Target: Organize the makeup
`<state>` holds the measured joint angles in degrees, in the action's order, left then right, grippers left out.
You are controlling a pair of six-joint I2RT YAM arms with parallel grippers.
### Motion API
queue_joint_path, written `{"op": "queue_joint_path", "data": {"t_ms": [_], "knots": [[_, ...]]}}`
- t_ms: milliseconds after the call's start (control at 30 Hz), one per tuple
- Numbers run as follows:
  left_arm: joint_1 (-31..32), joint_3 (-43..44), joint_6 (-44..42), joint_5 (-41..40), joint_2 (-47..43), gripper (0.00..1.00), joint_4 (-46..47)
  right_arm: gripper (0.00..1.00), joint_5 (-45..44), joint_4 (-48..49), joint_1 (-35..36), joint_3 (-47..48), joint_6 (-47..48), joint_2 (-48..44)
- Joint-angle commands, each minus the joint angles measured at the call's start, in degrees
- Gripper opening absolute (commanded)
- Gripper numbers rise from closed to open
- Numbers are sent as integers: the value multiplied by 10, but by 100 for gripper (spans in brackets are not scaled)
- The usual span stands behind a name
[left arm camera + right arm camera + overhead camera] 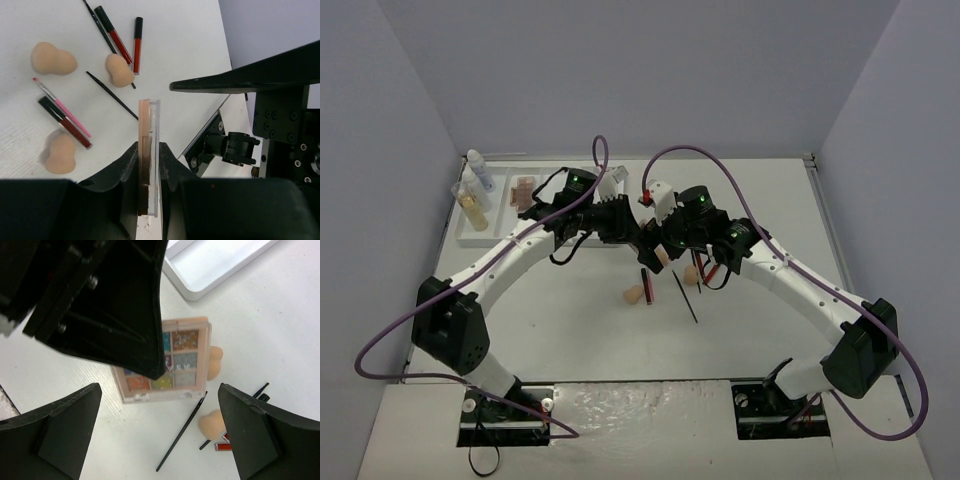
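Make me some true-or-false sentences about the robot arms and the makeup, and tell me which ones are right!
1. The left gripper is pinching an eyeshadow palette by its edges. True.
2. The right gripper is squeezed shut. False: its fingers stand wide apart, with nothing between them.
3. Three peach sponges lie on the table. True.
4. The eyeshadow palette already sits in the white tray. False: it is in the left gripper's grip, outside the tray.
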<state>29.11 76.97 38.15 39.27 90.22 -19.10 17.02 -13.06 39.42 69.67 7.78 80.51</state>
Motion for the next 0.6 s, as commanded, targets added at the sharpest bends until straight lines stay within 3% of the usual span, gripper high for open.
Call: {"op": "queue_joint_path", "data": {"t_ms": [0,233,400,567], "knots": [[-45,10,3,-6,-51,0,38,100,-11,32,-1,3,8,-18],[-154,-28,18,-90,-88,0,54,100,-38,32,-20,-28,-4,-52],[-263,-129,126,-194,-125,0,170,100,-70,33,-34,-49,-36,-76],[-322,-187,181,-299,-125,0,265,100,-97,33,-45,-67,-63,-104]]}}
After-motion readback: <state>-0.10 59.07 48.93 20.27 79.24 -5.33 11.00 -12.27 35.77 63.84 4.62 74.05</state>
